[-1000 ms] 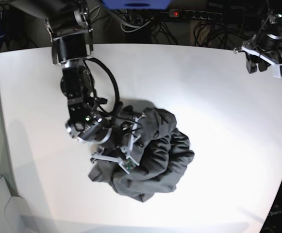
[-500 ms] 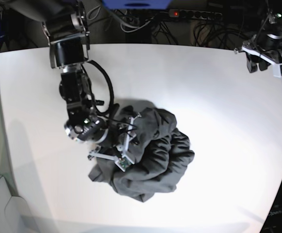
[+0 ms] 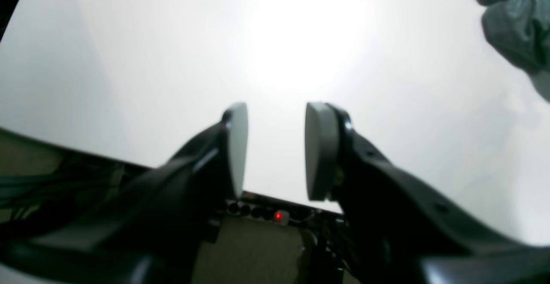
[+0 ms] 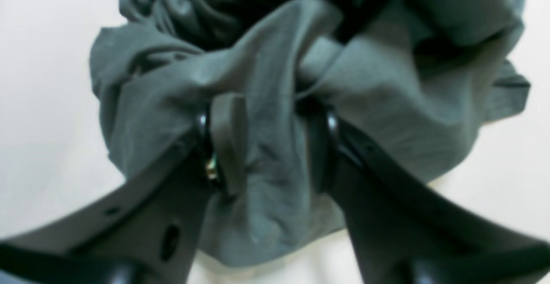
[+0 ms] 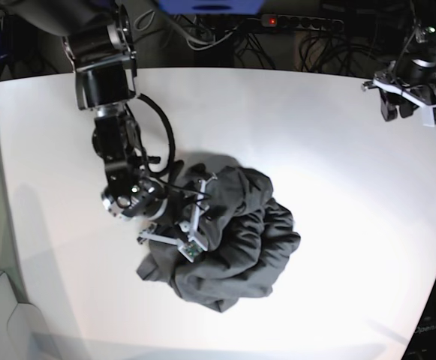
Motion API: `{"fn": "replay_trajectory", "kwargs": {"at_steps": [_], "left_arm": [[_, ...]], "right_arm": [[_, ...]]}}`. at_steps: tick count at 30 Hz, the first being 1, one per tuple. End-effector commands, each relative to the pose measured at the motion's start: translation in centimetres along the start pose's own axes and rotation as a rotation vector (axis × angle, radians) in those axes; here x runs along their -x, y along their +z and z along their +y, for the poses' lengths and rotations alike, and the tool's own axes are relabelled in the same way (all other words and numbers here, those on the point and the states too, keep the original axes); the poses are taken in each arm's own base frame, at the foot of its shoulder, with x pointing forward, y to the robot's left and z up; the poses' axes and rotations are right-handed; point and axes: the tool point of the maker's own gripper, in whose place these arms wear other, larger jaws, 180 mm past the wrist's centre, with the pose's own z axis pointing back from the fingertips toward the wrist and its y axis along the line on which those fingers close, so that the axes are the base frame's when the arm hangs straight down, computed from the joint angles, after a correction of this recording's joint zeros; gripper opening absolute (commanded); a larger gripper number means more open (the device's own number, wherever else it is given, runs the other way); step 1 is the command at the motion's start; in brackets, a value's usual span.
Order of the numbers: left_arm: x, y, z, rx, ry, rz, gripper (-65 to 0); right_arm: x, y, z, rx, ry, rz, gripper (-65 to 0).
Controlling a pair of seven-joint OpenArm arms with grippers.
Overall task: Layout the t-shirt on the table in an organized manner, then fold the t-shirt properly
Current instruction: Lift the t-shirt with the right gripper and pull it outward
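Note:
The dark grey t-shirt point(image 5: 240, 240) lies crumpled in a heap on the white table point(image 5: 315, 135), a little left of centre. My right gripper point(image 5: 193, 217) is pressed into the heap's left side. In the right wrist view its fingers point(image 4: 230, 142) stand apart around a raised fold of the t-shirt point(image 4: 275, 181), and cloth fills the gap of the gripper point(image 4: 275, 120). My left gripper point(image 5: 409, 94) hovers at the table's far right corner. It is open point(image 3: 275, 146) with nothing between its pads, and a bit of the t-shirt point(image 3: 515, 30) shows far off.
A power strip with a red light point(image 5: 270, 21) and tangled cables run behind the table's far edge. The left gripper hangs right over that edge point(image 3: 172, 168). Bare white tabletop point(image 4: 43, 103) surrounds the heap on all sides.
The right gripper's jaws have narrowed around the fold, and the arm has moved slightly down. The left gripper has barely shifted.

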Motion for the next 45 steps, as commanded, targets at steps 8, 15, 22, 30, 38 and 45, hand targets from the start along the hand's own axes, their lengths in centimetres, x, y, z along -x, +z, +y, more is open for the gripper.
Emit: {"fn": "replay_trajectory", "kwargs": {"at_steps": [8, 15, 22, 30, 38, 45], "left_arm": [[-1.3, 0.2, -0.1, 0.005, -0.01, -0.043, -43.3], [-1.3, 0.2, -0.1, 0.005, -0.01, -0.041, -43.3], [-1.3, 0.2, 0.0, 0.002, -0.01, -0.042, -43.3], [-1.2, 0.2, 0.1, 0.0, -0.01, -0.037, -43.3], [-1.1, 0.3, 0.2, -0.002, -0.011, -0.035, -43.3], [-1.1, 0.3, 0.1, 0.001, -0.011, -0.035, -43.3]], "right_arm": [[-4.0, 0.9, -1.7, 0.037, 0.028, -0.088, -65.0], [-9.6, 5.6, -2.7, 0.138, 0.12, -0.219, -65.0], [-15.6, 12.8, -3.6, 0.287, 0.23, -0.356, -65.0], [-18.8, 16.4, -5.2, 0.377, 0.32, -0.431, -65.0], [-23.3, 21.6, -7.3, 0.512, 0.437, -0.528, -65.0], [-26.3, 24.3, -7.7, 0.565, 0.475, -0.6, -65.0]]}}
